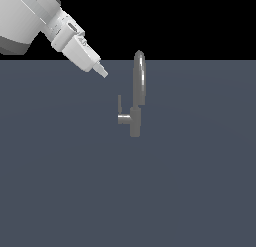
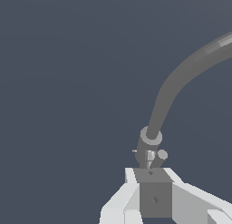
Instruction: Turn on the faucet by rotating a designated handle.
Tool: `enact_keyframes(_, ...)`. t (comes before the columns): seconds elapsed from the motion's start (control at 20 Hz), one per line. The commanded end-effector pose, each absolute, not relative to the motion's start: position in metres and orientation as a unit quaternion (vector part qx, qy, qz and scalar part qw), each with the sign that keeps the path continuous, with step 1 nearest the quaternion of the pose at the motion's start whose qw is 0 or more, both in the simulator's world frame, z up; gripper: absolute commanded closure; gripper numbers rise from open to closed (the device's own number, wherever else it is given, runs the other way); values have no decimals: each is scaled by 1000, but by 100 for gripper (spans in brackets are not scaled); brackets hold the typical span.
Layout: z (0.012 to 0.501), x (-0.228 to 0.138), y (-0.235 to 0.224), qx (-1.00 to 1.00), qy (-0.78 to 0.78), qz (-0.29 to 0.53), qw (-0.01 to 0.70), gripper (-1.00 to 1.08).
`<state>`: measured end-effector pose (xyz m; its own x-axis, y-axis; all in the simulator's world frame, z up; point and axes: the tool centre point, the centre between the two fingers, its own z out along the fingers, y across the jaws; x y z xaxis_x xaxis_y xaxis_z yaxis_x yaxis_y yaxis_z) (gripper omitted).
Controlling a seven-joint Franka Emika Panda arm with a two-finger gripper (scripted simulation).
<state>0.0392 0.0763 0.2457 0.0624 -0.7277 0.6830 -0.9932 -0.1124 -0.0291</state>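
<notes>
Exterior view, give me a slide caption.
Robot tool poised apart from a grey faucet, up and left of its side handle.

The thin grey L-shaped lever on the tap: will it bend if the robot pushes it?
Probably not: the thin grey L-shaped lever looks like stiff metal. It would likely swing about its stub on the small grey tap. Its slim, smooth bar might slip off a fingertip.

Exterior view: set back, looks down across grey floor, faucet (image 1: 136,93) mid-frame, arm entering at its upper left. Wrist view: close behind gripper (image 2: 154,196), facing spout. Both views share the faucet
</notes>
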Motion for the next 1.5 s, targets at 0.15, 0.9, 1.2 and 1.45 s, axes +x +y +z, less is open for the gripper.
enact_keyframes(0.15,196,46,47,666,-652,267,244,108)
enact_keyframes(0.9,163,49,28,652,-663,262,258,108)
enact_keyframes(1.2,158,50,29,654,-652,271,270,108)
enact_keyframes(1.45,159,47,29,654,-652,271,270,108)
